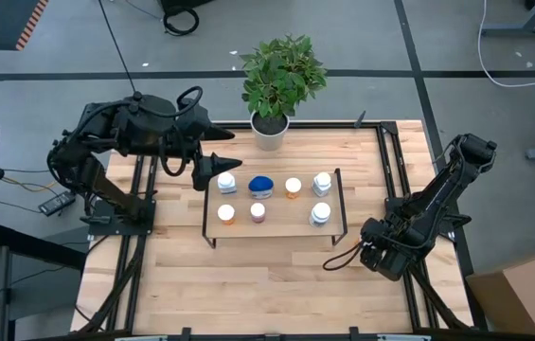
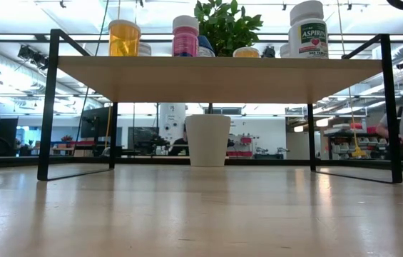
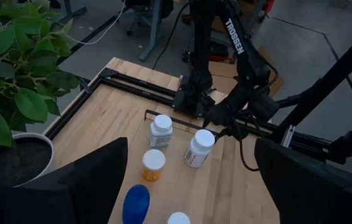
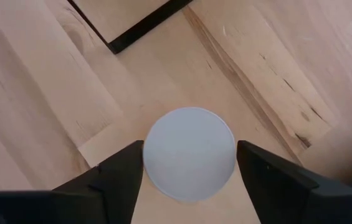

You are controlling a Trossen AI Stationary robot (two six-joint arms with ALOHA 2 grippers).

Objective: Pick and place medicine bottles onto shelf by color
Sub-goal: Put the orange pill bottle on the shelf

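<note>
The light-wood shelf (image 1: 286,225) stands mid-table and carries several bottles: white (image 1: 226,182), blue oval (image 1: 261,183), orange (image 1: 293,187), white (image 1: 322,183), orange (image 1: 226,214), pink (image 1: 258,212) and white (image 1: 320,214). My left gripper (image 1: 232,150) is open and empty, above the shelf's far left corner, next to the white bottle there. My right gripper (image 1: 373,251) points down at the table to the right of the shelf. It is closing on a white-capped bottle (image 4: 189,152), which it hides in the high view. My right gripper comes from above, pointing down, with one finger (image 4: 123,171) on each side of the bottle's round white cap (image 4: 154,155). The finger edges meet the cap's rim on both sides. The bottle appears to stand upright on the tabletop; its body is hidden under the cap.
A potted plant in a white pot (image 1: 269,131) stands at the table's far edge behind the shelf. The shelf's black rail corner (image 4: 138,34) lies close to the bottle at my right gripper. The near half of the table (image 1: 248,284) is bare wood.
</note>
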